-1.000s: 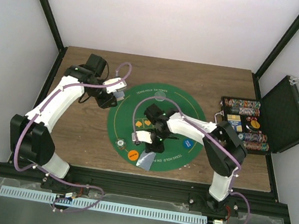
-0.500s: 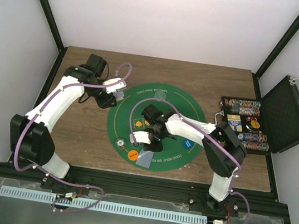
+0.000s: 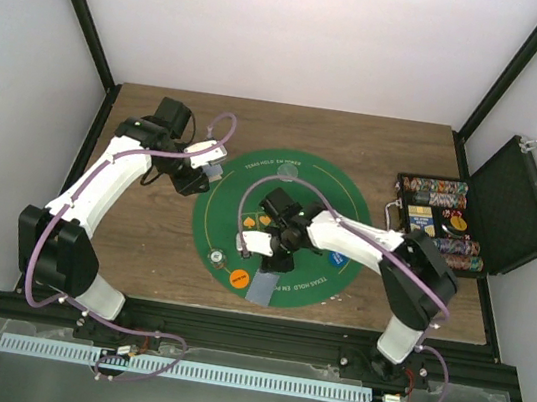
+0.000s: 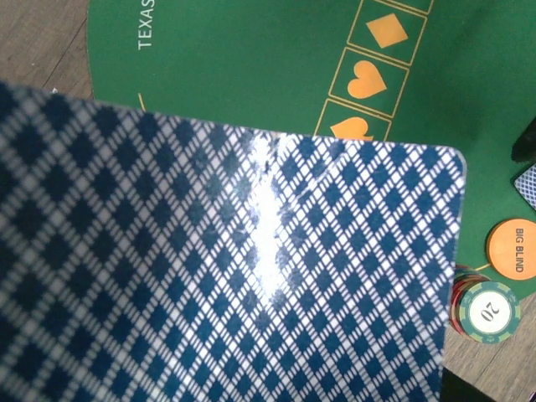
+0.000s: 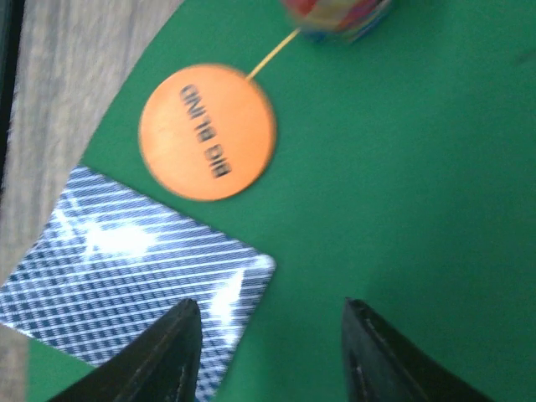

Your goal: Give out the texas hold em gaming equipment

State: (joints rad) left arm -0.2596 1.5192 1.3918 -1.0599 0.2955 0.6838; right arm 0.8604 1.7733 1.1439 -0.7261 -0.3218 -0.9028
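Observation:
My left gripper (image 3: pixel 203 163) hangs at the left edge of the green mat (image 3: pixel 350 198), shut on blue-patterned playing cards (image 4: pixel 226 268). Their back fills the left wrist view and hides the fingers. My right gripper (image 5: pixel 270 306) is open just above the mat, with nothing between its fingers (image 5: pixel 180 352). One card (image 5: pixel 134 268) lies face down on the mat below its left finger, also seen near the mat's front edge as a card (image 3: pixel 261 287). Next to it lies the orange BIG BLIND disc (image 5: pixel 207 131). A chip stack (image 4: pixel 488 310) stands on the mat's left rim.
A blue disc (image 3: pixel 337 260) and a clear disc (image 3: pixel 288 175) lie on the mat. An open black case (image 3: pixel 511 202) with rows of chips (image 3: pixel 435 193) stands at the right on the wooden table (image 3: pixel 141 243). Black frame posts rise at the back corners.
My right gripper has opened above the card near the mat's front edge, and its arm has shifted a little to the right. The left arm has not moved.

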